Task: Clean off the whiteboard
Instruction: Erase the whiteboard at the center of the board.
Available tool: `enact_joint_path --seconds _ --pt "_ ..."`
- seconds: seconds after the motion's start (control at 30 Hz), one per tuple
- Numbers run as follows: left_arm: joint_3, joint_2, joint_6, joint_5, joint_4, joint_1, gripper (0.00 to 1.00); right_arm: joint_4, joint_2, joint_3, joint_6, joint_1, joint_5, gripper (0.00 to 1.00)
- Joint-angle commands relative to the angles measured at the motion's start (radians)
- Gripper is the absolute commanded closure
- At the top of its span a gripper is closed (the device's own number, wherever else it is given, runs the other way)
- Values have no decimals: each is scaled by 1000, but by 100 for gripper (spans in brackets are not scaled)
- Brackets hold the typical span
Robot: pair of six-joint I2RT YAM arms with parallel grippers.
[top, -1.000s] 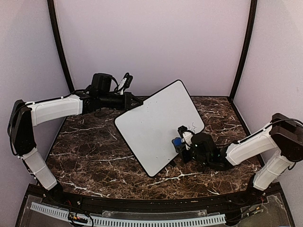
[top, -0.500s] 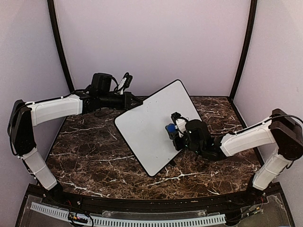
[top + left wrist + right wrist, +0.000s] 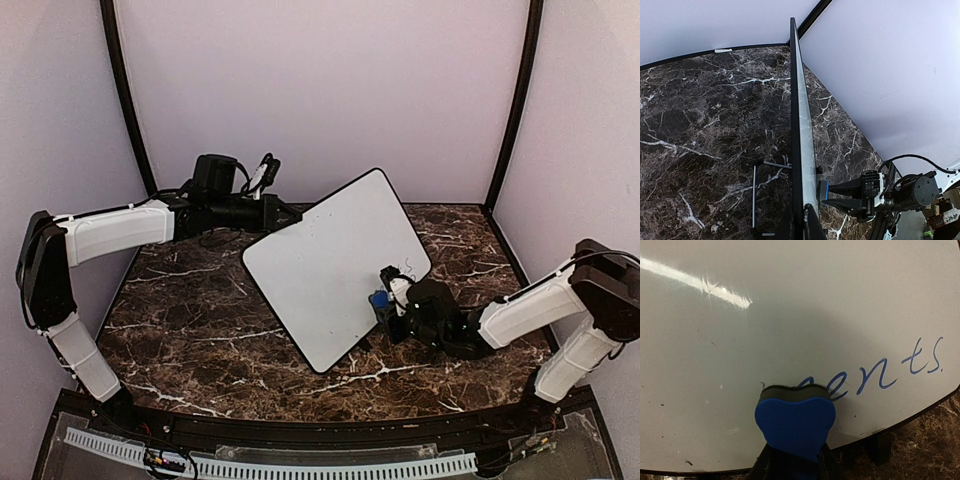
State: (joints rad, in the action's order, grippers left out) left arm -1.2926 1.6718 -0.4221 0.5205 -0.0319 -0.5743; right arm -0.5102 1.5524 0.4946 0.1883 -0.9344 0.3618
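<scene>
1. The whiteboard (image 3: 335,265) stands tilted up at the middle of the table (image 3: 180,310), with its face turned toward the right arm. The left end effector (image 3: 801,227) is closed on the board's far left edge, one finger on each side of the frame.
2. The right end effector (image 3: 792,462) is clamped around the blue eraser (image 3: 795,420), and the eraser's felt presses on the board near its lower right corner.
3. Blue writing (image 3: 880,375), roughly "ents", sits just right of the eraser. Apart from a few specks, the rest of the face looks clean to us.
4. We think a hard push could twist the board in the left grasp, since that grasp is well apart from where the eraser presses.
5. The last letters run close to the frame. A stroke carried too far could take the eraser off the rim or snag it there.
6. The eraser is held only at its rear end. Sideways drag could turn it between the fingers and lift the felt, leaving streaks.
</scene>
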Motion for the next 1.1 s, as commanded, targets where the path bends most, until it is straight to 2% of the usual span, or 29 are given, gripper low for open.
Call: enact_joint_path --seconds 0.0,0.3,0.43,0.6,0.9,1.07 --pt "16 31 52 86 59 -48 100 6 -8 12 11 8 -11 78" --pt "15 29 57 82 62 -48 100 14 83 217 -86 10 -13 78" --pt "13 27 58 81 65 -48 100 24 99 252 -102 15 -9 78" --pt "13 24 59 82 66 -48 100 27 80 194 -80 20 -11 78" --pt "15 25 53 87 61 -48 100 27 -20 -4 1 20 -4 78" --pt "16 25 52 88 58 -50 100 21 -27 20 -18 24 4 78"
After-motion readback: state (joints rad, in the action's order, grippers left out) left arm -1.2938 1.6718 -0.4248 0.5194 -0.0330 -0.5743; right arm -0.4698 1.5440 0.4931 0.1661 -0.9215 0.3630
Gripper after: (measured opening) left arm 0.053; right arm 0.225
